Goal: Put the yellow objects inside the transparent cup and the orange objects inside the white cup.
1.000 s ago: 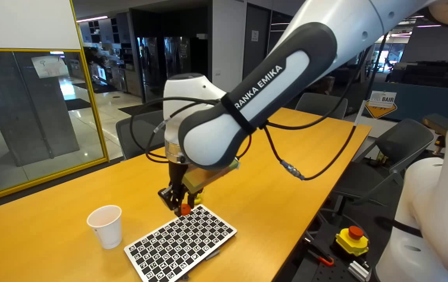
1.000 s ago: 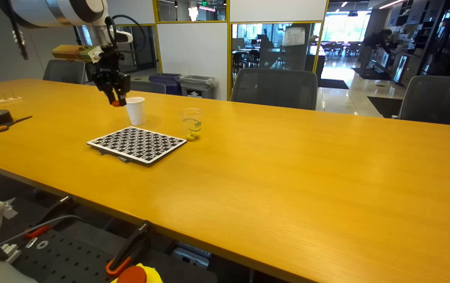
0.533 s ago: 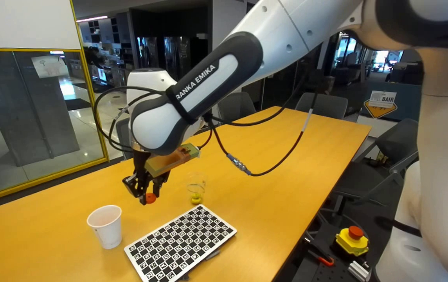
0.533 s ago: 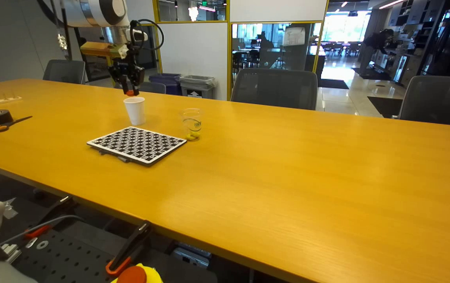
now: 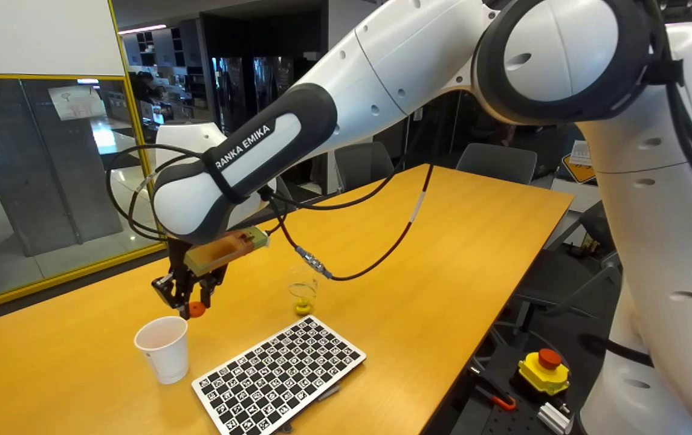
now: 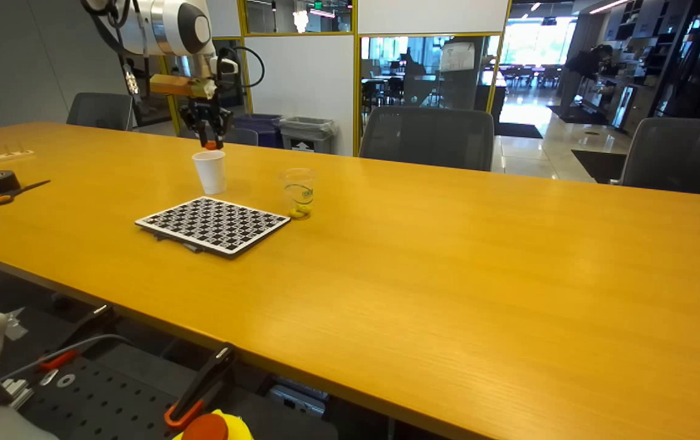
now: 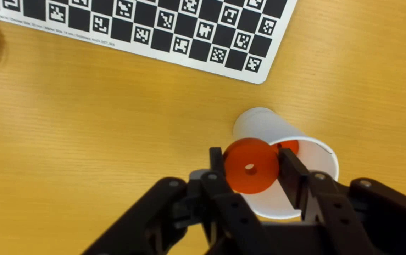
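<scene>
An orange disc (image 7: pixel 251 152) with a central hole is pinched across its edge by the end effector (image 7: pixel 251 165), near the rim of the upright white cup (image 5: pixel 167 359), not yet inside; another orange piece (image 7: pixel 292 145) lies in that cup. The disc looks light, stiff and smooth, its sides probably the best hold; the cup may tip if nudged. In an exterior view, a checkered board (image 6: pixel 212 223) lies just nearer than the cup, the transparent cup (image 6: pixel 298 183) with yellow pieces (image 6: pixel 297 213) stands right, and the worktop (image 6: pixel 417 263) seems to give room leftward.
</scene>
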